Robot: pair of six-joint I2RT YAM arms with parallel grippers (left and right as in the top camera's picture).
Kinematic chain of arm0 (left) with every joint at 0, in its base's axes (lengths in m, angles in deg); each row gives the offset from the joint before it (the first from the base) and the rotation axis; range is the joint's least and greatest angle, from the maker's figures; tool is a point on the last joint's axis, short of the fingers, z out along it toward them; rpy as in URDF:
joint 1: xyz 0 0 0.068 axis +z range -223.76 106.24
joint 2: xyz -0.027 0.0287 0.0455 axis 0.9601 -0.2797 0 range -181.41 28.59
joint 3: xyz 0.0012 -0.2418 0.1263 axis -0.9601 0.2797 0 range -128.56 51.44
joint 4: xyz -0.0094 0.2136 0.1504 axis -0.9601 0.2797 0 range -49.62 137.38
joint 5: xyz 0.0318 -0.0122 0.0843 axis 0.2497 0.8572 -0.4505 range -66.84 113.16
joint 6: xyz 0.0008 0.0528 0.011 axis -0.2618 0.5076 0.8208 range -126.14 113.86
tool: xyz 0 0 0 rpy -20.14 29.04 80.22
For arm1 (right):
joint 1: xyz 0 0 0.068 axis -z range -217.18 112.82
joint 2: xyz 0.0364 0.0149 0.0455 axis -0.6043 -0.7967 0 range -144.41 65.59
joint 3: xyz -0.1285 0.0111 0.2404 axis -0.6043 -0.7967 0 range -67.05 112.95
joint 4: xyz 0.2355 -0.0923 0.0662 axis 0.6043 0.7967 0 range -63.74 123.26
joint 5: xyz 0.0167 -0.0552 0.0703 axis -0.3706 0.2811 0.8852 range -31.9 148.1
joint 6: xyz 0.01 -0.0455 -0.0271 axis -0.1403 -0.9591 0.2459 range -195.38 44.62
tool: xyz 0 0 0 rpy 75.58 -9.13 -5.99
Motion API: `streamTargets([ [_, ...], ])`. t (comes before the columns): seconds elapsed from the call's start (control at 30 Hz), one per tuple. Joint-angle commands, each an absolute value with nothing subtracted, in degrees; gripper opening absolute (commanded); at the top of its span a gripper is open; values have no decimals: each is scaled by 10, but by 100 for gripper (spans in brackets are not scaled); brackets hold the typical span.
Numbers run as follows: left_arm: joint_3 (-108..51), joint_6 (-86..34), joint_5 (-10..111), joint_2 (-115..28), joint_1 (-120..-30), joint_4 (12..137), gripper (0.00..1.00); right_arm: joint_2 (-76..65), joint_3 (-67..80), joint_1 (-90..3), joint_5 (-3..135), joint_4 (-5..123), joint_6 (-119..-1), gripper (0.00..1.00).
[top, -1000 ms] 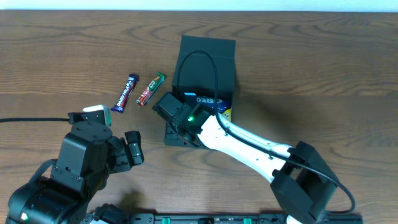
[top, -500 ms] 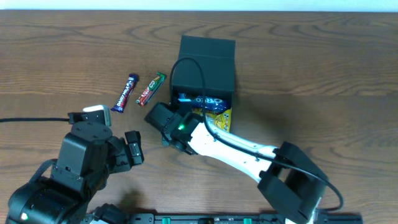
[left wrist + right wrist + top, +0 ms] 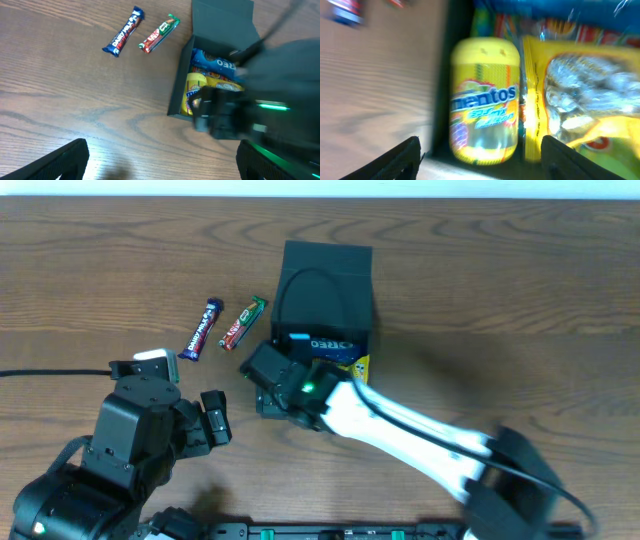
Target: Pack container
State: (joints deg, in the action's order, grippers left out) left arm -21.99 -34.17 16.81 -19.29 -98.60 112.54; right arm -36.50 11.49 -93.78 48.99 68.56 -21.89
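My right pincer (image 3: 481, 156) has just spread its jaws, and the yellow Mentos tub (image 3: 484, 107) I brought now lies loose between them, free of both fingers, inside the container (image 3: 325, 275). That dark teal box sits at twelve o'clock from the middle of the surface (image 3: 520, 270), lid flapped back, with an Oreo pack (image 3: 330, 341) and a yellow snack bag (image 3: 580, 95) beside the tub. So one more item is packed. My left pincer (image 3: 165, 162) hangs wide and empty. A blue bar (image 3: 203, 329) and a red-green bar (image 3: 243, 322) lie at the box's nine o'clock; I judge them next
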Motion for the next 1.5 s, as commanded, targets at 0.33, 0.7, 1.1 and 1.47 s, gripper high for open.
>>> streamTargets([
  [0.33,-201,-352,166,-197,-984,1119,95,-198,109,-860,403,845,-261,1],
  [0.7,-48,-385,177,-243,-984,994,95,-198,-60,-683,570,728,-308,8],
  [1.1,-37,-396,211,-302,-984,956,95,-220,-120,-688,601,634,-328,31],
  [1.47,-37,-396,213,-302,-984,956,95,-316,-123,-688,600,615,-328,33],
])
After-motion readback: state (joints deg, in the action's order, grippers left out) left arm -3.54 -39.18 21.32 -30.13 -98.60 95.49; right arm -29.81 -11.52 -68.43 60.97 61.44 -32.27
